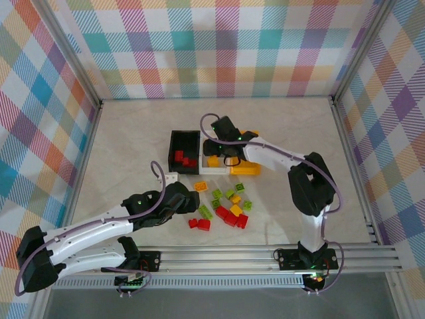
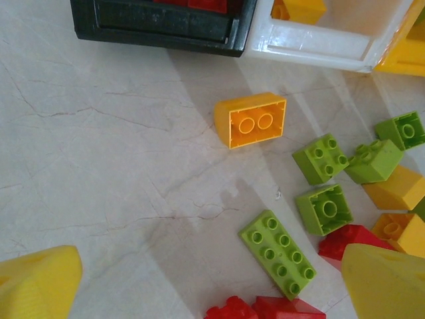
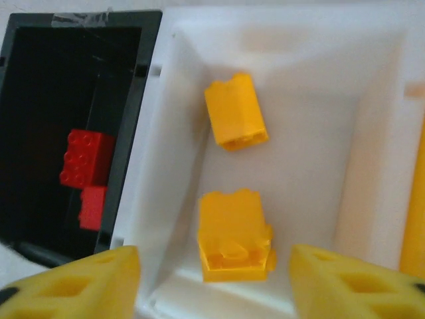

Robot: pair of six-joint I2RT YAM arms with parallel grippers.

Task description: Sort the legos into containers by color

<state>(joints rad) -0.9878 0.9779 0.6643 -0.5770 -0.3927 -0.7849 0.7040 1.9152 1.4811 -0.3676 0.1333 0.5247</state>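
Hovering over the white bin (image 3: 372, 133) near the middle of the top view, the right gripper (image 3: 212, 284) has its jaws wide apart, with one yellow fingertip in each lower corner of its wrist view.

Three containers stand side by side in a row. The black bin (image 1: 172, 143) is on the left and the white bin is in the middle. The orange-yellow bin (image 1: 244, 171) is on the right, partly under the right arm (image 1: 269, 153).

Two red bricks (image 3: 85, 157) lie in the black bin, one just below the other in the right wrist view. Three orange bricks (image 3: 236, 111) lie in the white bin, one above the other two and apart.

The left gripper (image 2: 212, 282) hangs over the table (image 2: 99, 166) below and left of the bins, its jaws apart and holding nothing.

The loose legos (image 1: 226, 206) are scattered on the table to its right, below the bins. In the left wrist view:

- One lone orange brick (image 2: 251, 119) sits near the centre of the frame, just below the white bin's corner.
- Right of it are five lime-green bricks (image 2: 321, 158): four small ones and one long green brick (image 2: 277, 252).
- Two yellow bricks (image 2: 398, 189) lie at the right edge.
- Three red pieces (image 2: 348, 239) lie along the bottom and are partly cut off.

In the top view the loose reds (image 1: 231, 218) bunch along the pile's lower edge. There seem to be about five, though the exact count is hard to tell.
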